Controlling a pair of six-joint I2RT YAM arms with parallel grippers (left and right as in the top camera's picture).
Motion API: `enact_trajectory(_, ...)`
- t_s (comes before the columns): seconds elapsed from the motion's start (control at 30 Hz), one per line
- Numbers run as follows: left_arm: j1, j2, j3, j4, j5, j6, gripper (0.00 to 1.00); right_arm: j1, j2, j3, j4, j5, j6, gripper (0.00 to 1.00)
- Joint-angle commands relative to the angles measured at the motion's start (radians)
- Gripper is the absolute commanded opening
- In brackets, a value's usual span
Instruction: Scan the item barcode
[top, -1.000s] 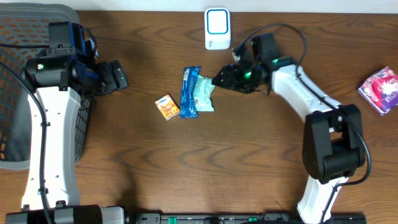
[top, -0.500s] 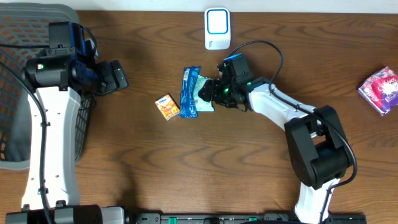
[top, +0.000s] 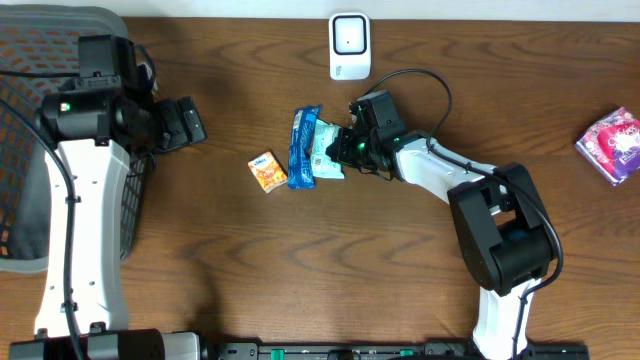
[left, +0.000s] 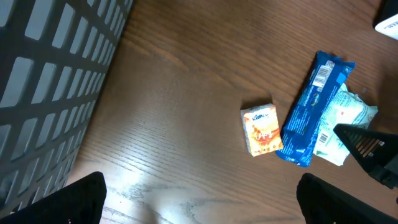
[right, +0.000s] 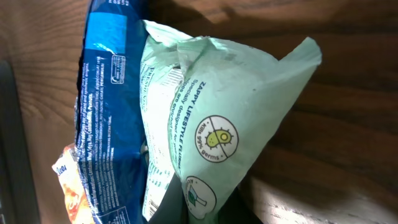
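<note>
Near the middle of the table (top: 300, 270), a little toward 12 o'clock, the green pouch (top: 326, 160) lies flat. It is the thing the right gripper (top: 343, 150) has reached. This gripper comes in from 3 o'clock, and its jaws are pressed together on the pouch's edge at that side. In the right wrist view the pouch fills most of the frame and its narrow end runs down between the dark fingers at the bottom.

A blue packet (top: 302, 148) lies against the pouch at its 9 o'clock side, partly on top of it. A small orange box (top: 268, 171) sits just beside the packet, toward 8 o'clock, and I cannot tell if they touch.

The white scanner (top: 350, 45) stands at 12 o'clock, near the table's far edge and apart from the pouch.

The left gripper (top: 190, 122) hangs at 9 o'clock, beside the grey basket (left: 50, 68). Its jaws are spread wide and hold nothing.

At 3 o'clock, well apart from the rest, lies a pink packet (top: 612, 142).
</note>
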Motion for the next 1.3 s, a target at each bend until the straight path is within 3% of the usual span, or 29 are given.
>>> enact_trajectory(0.0, 0.003, -0.001, 0.001, -0.003, -0.009, 0.005, 0.98, -0.01, -0.02, 0.008, -0.06, 0.033, -0.019, 0.02)
enact_trajectory(0.2, 0.003, -0.001, 0.001, -0.003, -0.009, 0.005, 0.98, -0.039, -0.151, 0.077, -0.251, 0.234, -0.137, 0.02)
enact_trajectory(0.43, 0.003, -0.001, 0.001, -0.003, -0.009, 0.005, 0.98, -0.001, -0.278, 0.131, -0.511, 0.8, -0.25, 0.02)
enact_trajectory(0.63, 0.003, 0.0, 0.001, -0.003, -0.009, 0.005, 0.98, 0.033, -0.24, 0.13, -0.645, 1.187, -0.252, 0.02)
enact_trajectory(1.03, 0.003, 0.0, 0.001, -0.003, -0.009, 0.005, 0.98, 0.085, -0.07, 0.13, -0.698, 1.217, -0.249, 0.01)
enact_trajectory(1.2, 0.003, 0.0, 0.002, -0.003, -0.009, 0.005, 0.98, 0.153, -0.054, 0.13, -0.693, 1.088, -0.248, 0.06)
enact_trajectory(1.27, 0.003, 0.0, 0.001, -0.003, -0.009, 0.005, 0.98, 0.185, -0.054, 0.13, -0.683, 1.063, -0.248, 0.15)
